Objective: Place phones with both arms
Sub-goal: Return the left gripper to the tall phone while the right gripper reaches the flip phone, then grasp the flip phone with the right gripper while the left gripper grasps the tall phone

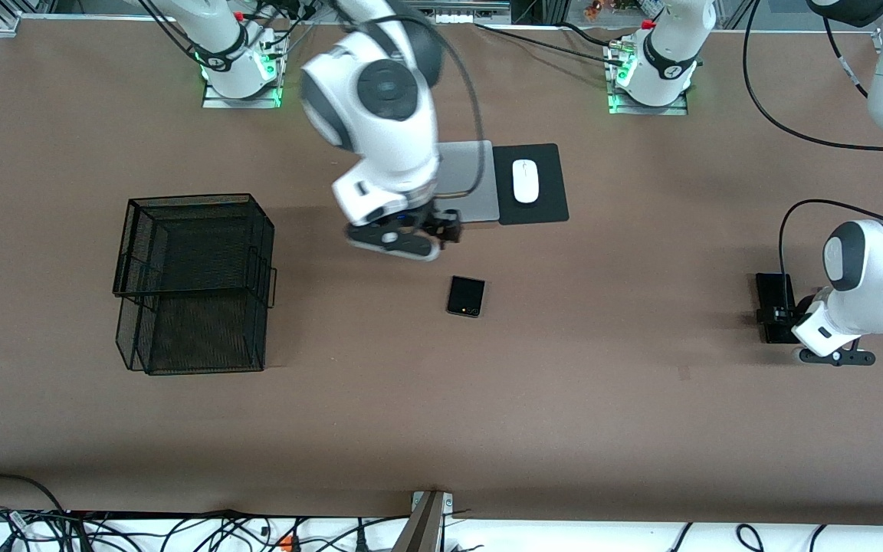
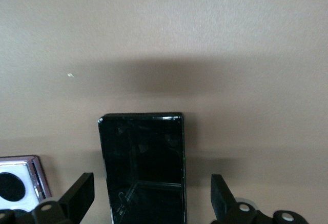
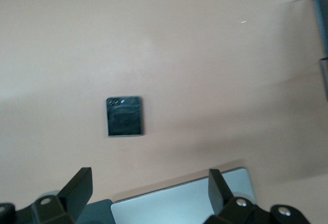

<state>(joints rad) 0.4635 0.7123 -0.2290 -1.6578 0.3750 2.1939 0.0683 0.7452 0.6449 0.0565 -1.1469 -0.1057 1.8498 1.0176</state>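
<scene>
**Two arms over phones on a brown table**

While both arms hang above the table (image 1: 564,399), no phone is gripped. Nearest the front camera, at the left arm's end, the left gripper (image 2: 152,196) hovers low with fingers (image 2: 79,196) spread on either side of the slab phone (image 2: 143,167), which lies flat; the lilac phone (image 2: 20,183) lies just beside it. Mid-table lies the flip phone (image 1: 466,296), flat and alone. Farther back, the right gripper (image 3: 148,193) hangs open over the laptop (image 1: 468,180) edge. A mouse (image 1: 525,181) sits on its pad (image 1: 549,192) beside the laptop. A wire basket (image 1: 192,284) stands toward the right arm's end.
</scene>
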